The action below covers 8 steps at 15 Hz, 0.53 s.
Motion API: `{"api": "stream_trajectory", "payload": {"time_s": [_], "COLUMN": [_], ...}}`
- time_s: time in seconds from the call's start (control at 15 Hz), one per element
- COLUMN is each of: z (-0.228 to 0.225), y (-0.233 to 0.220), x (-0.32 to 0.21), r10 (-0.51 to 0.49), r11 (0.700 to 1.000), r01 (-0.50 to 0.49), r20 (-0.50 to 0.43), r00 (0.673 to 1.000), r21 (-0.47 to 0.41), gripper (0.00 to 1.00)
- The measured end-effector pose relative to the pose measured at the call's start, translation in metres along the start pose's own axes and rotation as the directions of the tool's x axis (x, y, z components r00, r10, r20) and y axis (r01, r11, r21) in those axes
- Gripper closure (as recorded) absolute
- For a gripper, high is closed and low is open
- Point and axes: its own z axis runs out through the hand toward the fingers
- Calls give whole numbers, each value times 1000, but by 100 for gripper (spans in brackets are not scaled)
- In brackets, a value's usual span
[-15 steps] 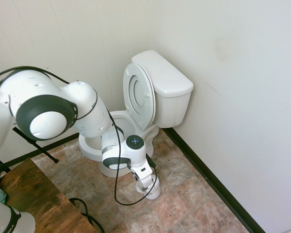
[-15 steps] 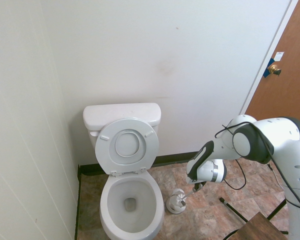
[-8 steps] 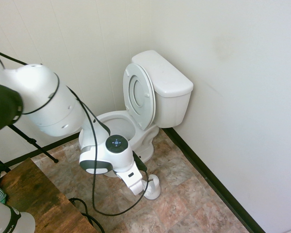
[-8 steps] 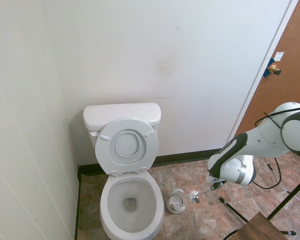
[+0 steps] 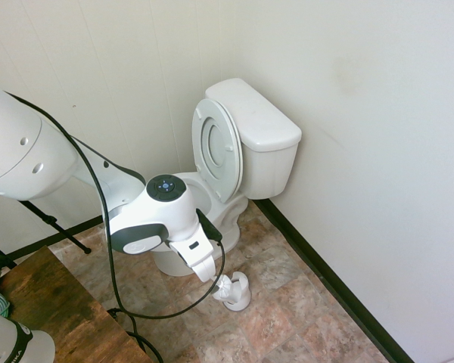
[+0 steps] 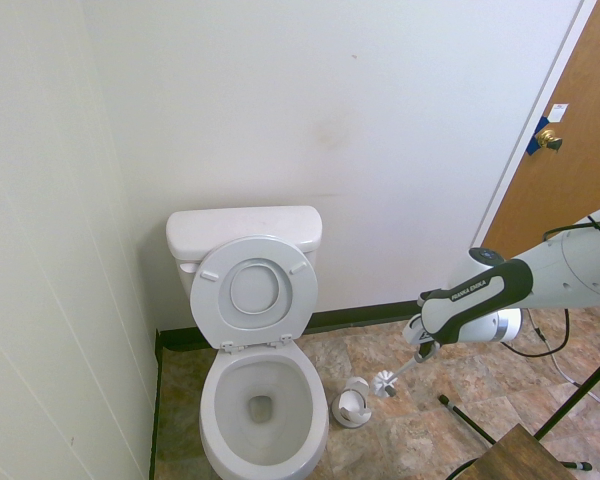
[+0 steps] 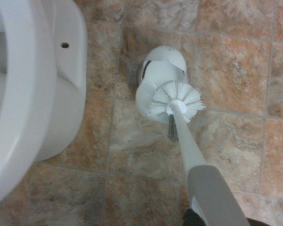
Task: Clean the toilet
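I have the fingers [image 6: 421,352] pinching the brush [image 6: 385,381] by its handle, head hanging below them just above its holder [image 6: 352,405]. The toilet [image 6: 252,395] stands beyond, lid up; I'd carry the head level over the rim before dipping into the bowl.

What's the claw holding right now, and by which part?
The claw holds the toilet brush by the top of its handle, bristles hanging clear above its holder.
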Motion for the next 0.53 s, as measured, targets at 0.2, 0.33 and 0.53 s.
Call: {"api": "stream_trajectory", "payload": {"time_s": [0.2,0.33,0.53], "z": [-52,-88,-148], "y": [-35,-50,-81], "x": [-34,-63,-124], "r10": [-41,-73,-117], "r11": [998,993,986], "r01": [42,76,125], "r20": [-13,-40,-72], "r00": [999,997,991], "r21": [57,87,111], "gripper": [100,100,100]}}
